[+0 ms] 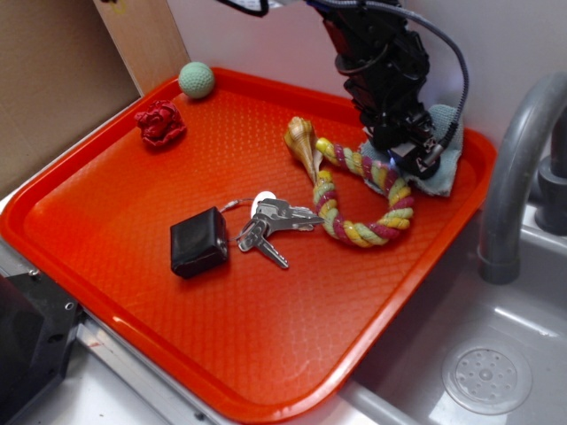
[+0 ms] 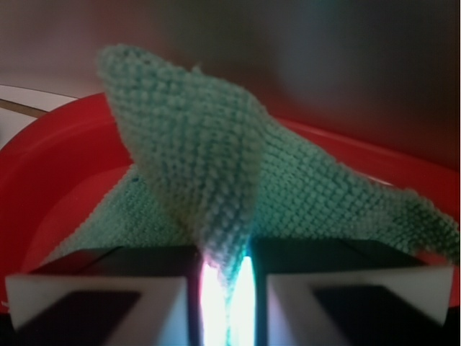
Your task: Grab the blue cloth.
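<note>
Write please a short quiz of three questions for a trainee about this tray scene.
1. True or false: the gripper is pinching a fold of the blue cloth.
2. What lies nearest the black box? A) keys B) green ball C) red wad
3. In which corner of the tray is the cloth: beside the faucet, or beside the ball?

Key: 1 true; 2 A; 3 beside the faucet.
</note>
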### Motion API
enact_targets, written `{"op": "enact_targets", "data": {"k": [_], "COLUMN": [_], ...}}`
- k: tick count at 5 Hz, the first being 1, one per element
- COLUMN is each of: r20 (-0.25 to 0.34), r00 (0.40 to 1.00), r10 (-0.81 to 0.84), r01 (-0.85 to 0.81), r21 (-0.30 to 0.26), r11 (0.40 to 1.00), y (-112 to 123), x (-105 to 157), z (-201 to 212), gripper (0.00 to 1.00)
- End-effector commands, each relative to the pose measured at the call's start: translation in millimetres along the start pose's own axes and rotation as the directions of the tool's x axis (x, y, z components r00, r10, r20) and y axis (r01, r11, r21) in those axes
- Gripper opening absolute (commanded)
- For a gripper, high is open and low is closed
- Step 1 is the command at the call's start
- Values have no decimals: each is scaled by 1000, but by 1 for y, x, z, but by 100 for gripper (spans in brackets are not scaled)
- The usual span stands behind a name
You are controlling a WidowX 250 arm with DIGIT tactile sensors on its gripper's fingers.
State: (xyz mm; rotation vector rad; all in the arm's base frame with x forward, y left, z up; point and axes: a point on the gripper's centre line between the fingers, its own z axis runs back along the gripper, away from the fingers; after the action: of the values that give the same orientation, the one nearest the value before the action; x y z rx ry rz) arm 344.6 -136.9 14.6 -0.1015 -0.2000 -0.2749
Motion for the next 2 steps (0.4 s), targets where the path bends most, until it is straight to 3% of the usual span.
{"op": "enact_targets", "data": {"k": [1, 2], "r20": [13, 2], "r00": [995, 967], "r10": [102, 254], "r01": [-103, -254], "r21": [39, 22], "r11": [994, 967], "y": [2, 16], "x": [-7, -11], "z": [44, 97], "gripper": [0, 0]}}
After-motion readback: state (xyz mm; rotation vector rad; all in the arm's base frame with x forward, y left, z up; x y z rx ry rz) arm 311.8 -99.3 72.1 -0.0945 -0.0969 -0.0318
